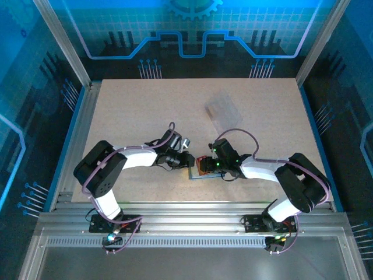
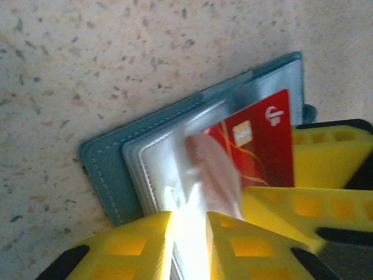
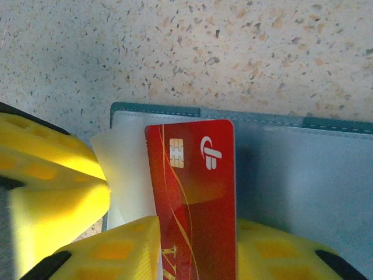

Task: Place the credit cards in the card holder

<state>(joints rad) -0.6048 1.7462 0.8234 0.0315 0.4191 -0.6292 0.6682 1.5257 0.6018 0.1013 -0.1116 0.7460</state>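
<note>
1. Two jaws work one wallet: my left gripper [image 2: 189, 239] is pinched on a clear plastic pocket leaf [image 2: 175, 169] of the small teal-grey folding card holder [image 2: 111, 169], which lies low centre in the top view
2. My right gripper [image 3: 195, 256] is clamped across the red rectangular credit card with a white mark [image 3: 195, 186], whose chip end lies over the holder
3. Step in hand, I judge: inserting this card; next it must slide squarely under the lifted leaf
</note>
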